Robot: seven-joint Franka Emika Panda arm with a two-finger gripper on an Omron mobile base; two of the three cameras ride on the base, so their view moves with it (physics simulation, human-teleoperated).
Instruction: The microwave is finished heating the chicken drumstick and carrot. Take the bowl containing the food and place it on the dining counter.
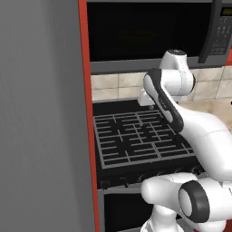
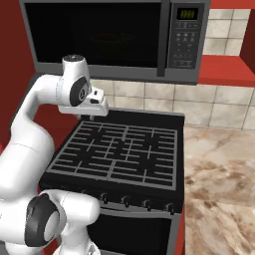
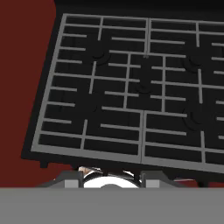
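Observation:
The microwave [image 1: 149, 31] [image 2: 99, 35] hangs above the stove with its dark glass door closed and its button panel [image 2: 187, 35] at the right. Behind the glass a faint round outline of the bowl [image 2: 112, 39] shows. The chicken drumstick and the carrot are hidden. My gripper [image 2: 90, 118] [image 1: 149, 106] [image 3: 111, 178] hangs below the microwave over the front edge of the stove, left of its middle, pointing down. Its fingertips [image 3: 70, 178] stand apart with nothing between them.
A black stove with grey grates [image 2: 119, 149] [image 1: 136, 136] [image 3: 131, 87] lies under the hand, knobs along its front. A beige veined marble counter [image 2: 219, 164] lies right of it; whether it is the dining counter I cannot tell. A grey panel [image 1: 41, 118] stands at the left.

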